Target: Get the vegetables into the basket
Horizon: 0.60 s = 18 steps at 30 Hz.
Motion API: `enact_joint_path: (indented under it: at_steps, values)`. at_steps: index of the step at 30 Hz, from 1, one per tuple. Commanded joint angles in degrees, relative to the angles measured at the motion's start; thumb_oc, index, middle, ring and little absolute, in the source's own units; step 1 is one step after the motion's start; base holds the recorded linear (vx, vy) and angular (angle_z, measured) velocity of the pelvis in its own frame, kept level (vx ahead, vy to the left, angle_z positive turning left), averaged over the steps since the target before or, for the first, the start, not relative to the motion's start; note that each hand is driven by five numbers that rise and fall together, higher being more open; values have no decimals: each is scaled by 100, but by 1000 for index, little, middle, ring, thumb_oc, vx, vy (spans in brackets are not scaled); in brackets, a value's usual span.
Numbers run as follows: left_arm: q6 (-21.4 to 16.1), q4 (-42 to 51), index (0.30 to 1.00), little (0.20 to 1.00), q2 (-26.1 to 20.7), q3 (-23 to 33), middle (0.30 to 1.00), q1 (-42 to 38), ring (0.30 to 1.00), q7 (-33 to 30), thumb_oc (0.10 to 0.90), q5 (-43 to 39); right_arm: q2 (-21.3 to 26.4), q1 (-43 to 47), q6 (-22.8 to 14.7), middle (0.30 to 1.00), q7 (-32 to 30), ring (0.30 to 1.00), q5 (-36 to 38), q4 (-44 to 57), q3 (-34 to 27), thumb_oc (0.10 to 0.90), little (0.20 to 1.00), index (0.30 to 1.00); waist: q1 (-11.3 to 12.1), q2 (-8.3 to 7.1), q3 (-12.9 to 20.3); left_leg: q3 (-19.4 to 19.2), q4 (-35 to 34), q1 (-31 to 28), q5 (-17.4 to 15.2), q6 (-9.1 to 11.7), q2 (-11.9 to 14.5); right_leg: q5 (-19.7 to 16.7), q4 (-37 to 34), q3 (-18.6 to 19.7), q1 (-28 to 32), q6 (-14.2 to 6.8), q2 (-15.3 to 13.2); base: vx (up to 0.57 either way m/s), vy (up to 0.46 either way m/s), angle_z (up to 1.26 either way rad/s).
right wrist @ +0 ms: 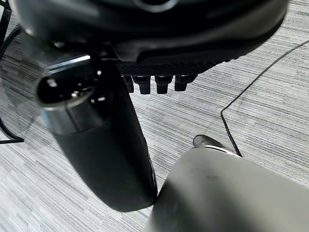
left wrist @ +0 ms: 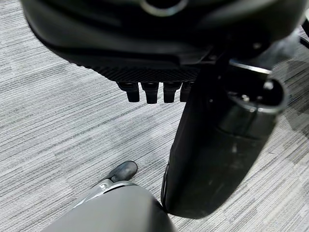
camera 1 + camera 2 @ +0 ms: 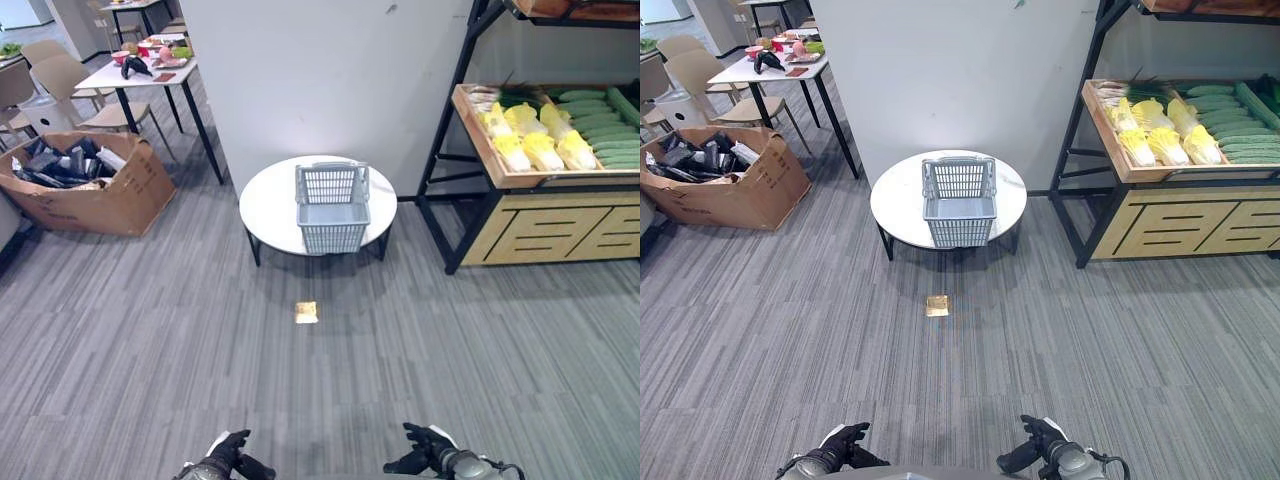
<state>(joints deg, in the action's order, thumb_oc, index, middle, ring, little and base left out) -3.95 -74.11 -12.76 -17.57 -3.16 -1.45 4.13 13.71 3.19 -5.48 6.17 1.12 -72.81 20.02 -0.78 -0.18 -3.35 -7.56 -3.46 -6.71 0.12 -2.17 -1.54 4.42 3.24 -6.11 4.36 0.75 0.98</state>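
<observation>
A grey plastic basket [image 3: 332,208] stands empty, handle up, on a low round white table [image 3: 270,205] ahead of me. The vegetables lie in a wooden tray [image 3: 478,140] on a black-framed shelf at the right: several yellow-white cabbages [image 3: 535,140] and a pile of green cucumbers [image 3: 600,130]. Both hands hang low and near me, far from basket and shelf. My left hand [image 3: 225,455] and my right hand [image 3: 428,447] hold nothing. In the wrist views the left fingers [image 2: 149,92] and right fingers [image 1: 161,83] hang relaxed above grey carpet.
A white partition wall [image 3: 320,70] rises behind the round table. An open cardboard box [image 3: 85,185] of dark items sits at the left, beside a white table [image 3: 145,72] with chairs. A small yellow-brown square [image 3: 306,312] lies on the carpet before the round table.
</observation>
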Motion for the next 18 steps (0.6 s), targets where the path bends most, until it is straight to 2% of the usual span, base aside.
enact_joint_path:
  at_steps: [1, 8, 9, 10, 11, 12, 17, 18]
  values:
    - [26, -283, 1000, 1000, -175, -3, 1000, -114, 1000, -51, 900, -37, 162, -48, 97, 1000, -27, 1000, 5, -364, 198, 900, 1000, 1000, 109, -219, -3, -225, -154, 16, 8, 337, 63, -963, -348, 83, -22, -878, -709, 30, 122, -11]
    - [32, -281, 1000, 1000, -251, 82, 1000, -150, 1000, -55, 900, -118, 162, 23, 84, 1000, -55, 1000, -80, -309, 223, 900, 1000, 1000, 149, -318, -109, -290, -154, 20, -24, 213, -17, -1096, 48, 211, -239, -1001, -819, 23, 93, -12]
    - [40, -284, 1000, 1000, -282, 114, 1000, -166, 1000, -68, 900, -131, 157, 59, 75, 1000, -74, 1000, -74, -263, 229, 900, 1000, 1000, 159, -344, -168, -333, -142, 26, -37, 178, -20, -1165, 319, 218, -391, -1048, -828, -25, 134, -27]
    - [44, -260, 1000, 1000, -331, 132, 1000, -171, 1000, -75, 900, -145, 169, 94, 56, 1000, -115, 1000, -45, -161, 215, 900, 1000, 1000, 139, -351, -301, -349, -128, 15, -55, 110, -9, -1443, 1118, 204, -789, -1145, -873, 29, 211, -29]
    - [56, -247, 1000, 1000, -360, 150, 1000, -149, 1000, -101, 900, -170, 150, 80, 21, 1000, -182, 1000, 48, 32, 160, 900, 1000, 1000, 87, -349, -400, -375, -154, -105, -96, 105, 56, -1571, 1611, 42, -1096, -1160, -931, 102, 181, -47]
    - [60, -271, 1000, 1000, -371, 171, 1000, -126, 1000, -105, 900, -168, 142, 54, 12, 1000, -180, 1000, 84, 56, 146, 900, 1000, 1000, 71, -392, -399, -406, -154, -176, -150, 126, 47, -1571, 1458, -80, -1177, -1127, -969, 124, 87, -37]
    - [69, -352, 1000, 1000, -368, 193, 1000, -111, 1000, -122, 900, -174, 138, 30, 1, 1000, -183, 1000, 149, 43, 155, 900, 1000, 1000, -28, -435, -468, -304, -154, -340, -248, 176, 49, -1629, 873, -151, -1354, -1078, -853, 146, -18, 5]
    - [90, -367, 1000, 1000, -341, 188, 1000, -106, 1000, -113, 900, -153, 143, 16, 7, 1000, -172, 1000, 152, 50, 184, 900, 1000, 1000, -88, -451, -464, -235, -154, -395, -322, 208, 39, -1669, 425, -170, -1416, -1085, -785, 118, -21, 15]
